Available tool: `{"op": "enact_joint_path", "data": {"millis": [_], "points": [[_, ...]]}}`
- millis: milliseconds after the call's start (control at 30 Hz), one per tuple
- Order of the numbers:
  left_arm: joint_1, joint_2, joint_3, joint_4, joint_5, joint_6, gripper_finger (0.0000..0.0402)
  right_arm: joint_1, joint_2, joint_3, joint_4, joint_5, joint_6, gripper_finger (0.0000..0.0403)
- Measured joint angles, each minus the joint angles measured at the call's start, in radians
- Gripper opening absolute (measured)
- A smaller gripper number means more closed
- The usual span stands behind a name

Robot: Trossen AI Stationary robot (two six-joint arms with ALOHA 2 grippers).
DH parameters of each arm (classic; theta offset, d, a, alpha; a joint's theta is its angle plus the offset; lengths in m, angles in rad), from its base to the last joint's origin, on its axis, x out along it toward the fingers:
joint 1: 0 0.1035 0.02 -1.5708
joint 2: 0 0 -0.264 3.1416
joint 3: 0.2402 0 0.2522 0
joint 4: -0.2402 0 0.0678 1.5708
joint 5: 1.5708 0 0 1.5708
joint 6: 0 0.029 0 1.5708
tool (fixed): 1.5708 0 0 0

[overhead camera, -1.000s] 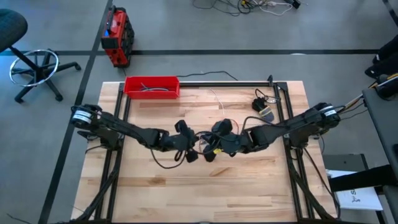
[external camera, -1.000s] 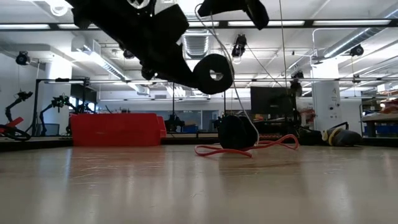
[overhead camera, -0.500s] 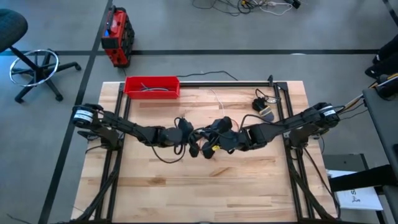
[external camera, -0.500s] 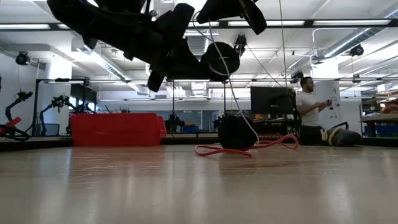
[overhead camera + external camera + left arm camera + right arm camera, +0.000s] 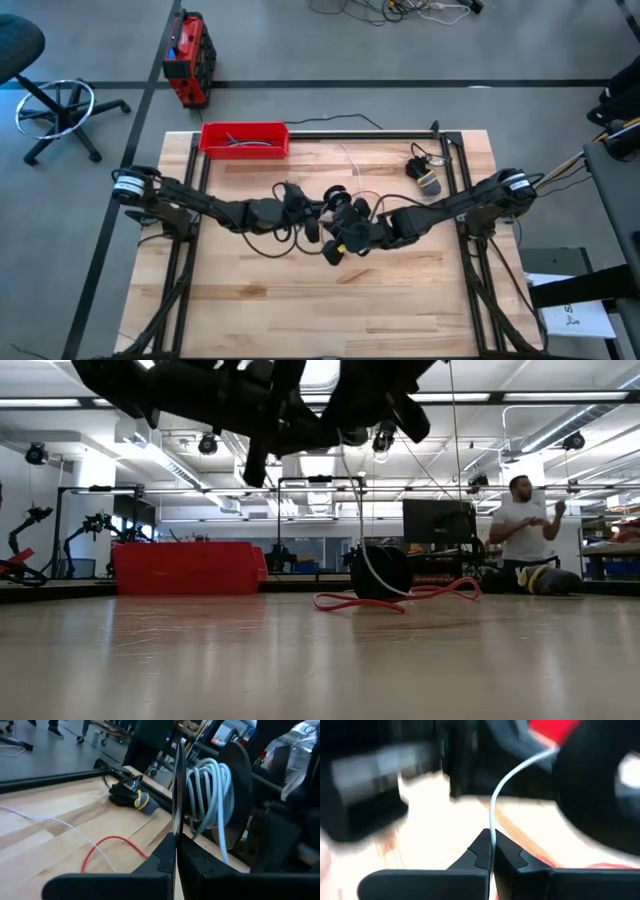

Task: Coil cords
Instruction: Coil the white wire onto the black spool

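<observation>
wooden table (image 5: 400, 310), left end effector pinched on black spool's rim, right one on white cord (image 5: 212, 785), red cord (image 5: 400, 598) half hidden

both dark arms reach in from the table's side edges and meet near its centre in the high view. the left arm enters from nine o'clock, forearm angled slightly toward four o'clock, and the left gripper (image 5: 292, 203) sits just at the nine o'clock side of centre, its fingers (image 5: 165, 862) pressed together. the right arm enters from three o'clock, angled toward eight o'clock; the right gripper (image 5: 345, 232) lies just beside the left one, its fingers (image 5: 507, 857) also closed. in the low view both hang raised above the tabletop.
</observation>
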Motion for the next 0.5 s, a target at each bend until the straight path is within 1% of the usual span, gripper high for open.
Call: {"op": "enact_joint_path", "data": {"millis": [100,200,333,500], "points": [[0.0,-0.039,-0.023,0.016,0.0,0.0,0.0,0.022,0.0,0.0,-0.034,0.01,0.0,0.0],[0.001,-0.096,-0.074,0.104,-0.001,-0.001,0.0,0.05,0.0,0.0,-0.072,0.065,-0.003,0.0],[0.005,-0.189,-0.157,0.226,0.0,-0.004,0.0,0.072,0.011,-0.003,-0.067,0.095,-0.002,0.0],[0.004,-0.3,-0.244,0.285,0.011,0.002,0.0,0.074,0.021,-0.003,-0.053,0.119,-0.008,0.0]]}}
